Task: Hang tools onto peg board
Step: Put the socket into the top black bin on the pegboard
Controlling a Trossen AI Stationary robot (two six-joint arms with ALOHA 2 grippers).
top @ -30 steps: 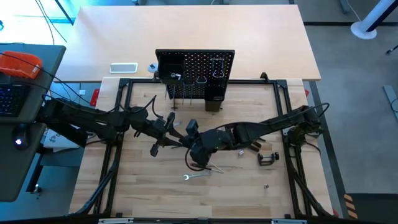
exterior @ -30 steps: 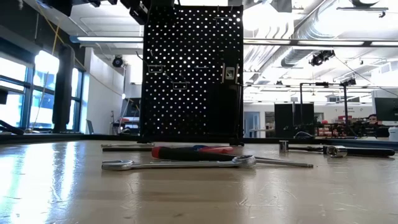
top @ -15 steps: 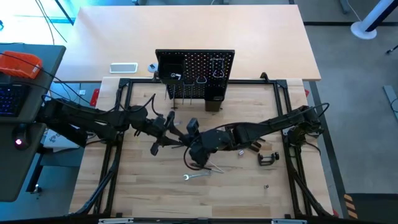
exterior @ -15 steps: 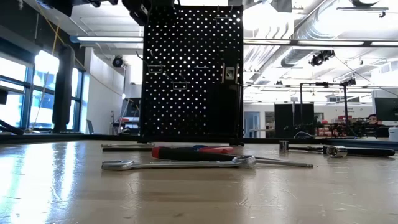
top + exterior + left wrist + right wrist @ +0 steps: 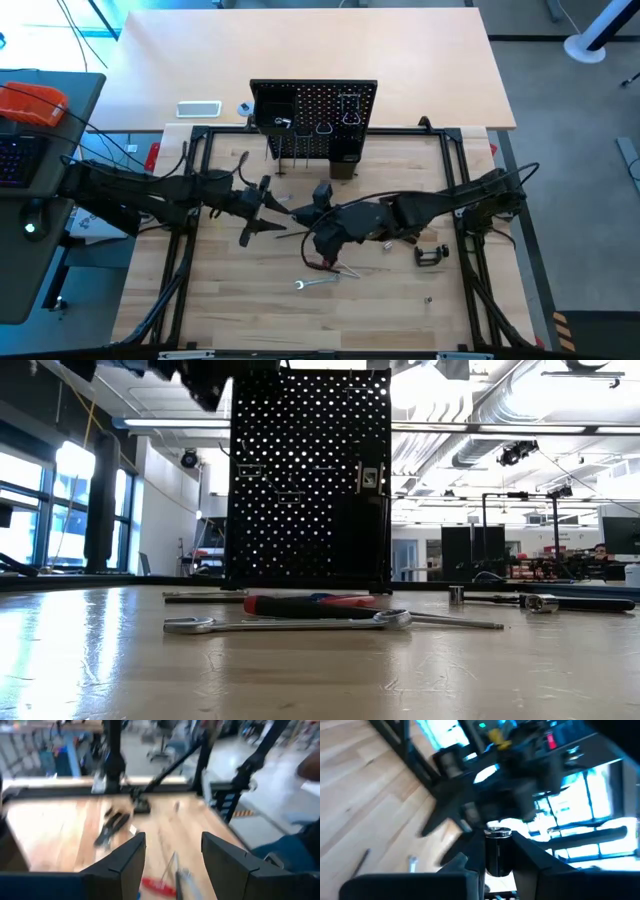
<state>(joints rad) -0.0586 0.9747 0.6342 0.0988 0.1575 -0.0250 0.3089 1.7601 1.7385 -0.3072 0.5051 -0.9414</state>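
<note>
Nearest the front edge of the wooden surface lies a silver wrench, flat and untouched; in the low view it stretches across the foreground, with the red-handled screwdriver lying just behind it. To the right, a black clamp sits alone on the surface, well apart from both arms.

Above the middle of the surface, the right gripper has its jaws clenched on a slim silver-and-black pen-like tool, which stands upright between the two dark fingers in the right wrist view. The left gripper hovers just beside it, its jaws released and holding nothing; its wrist view shows an empty gap between the fingers, with black pliers on the surface beyond.

At the far edge stands the peg board, upright, with no tools yet hanging on its hooks. It is well apart from both grippers.
</note>
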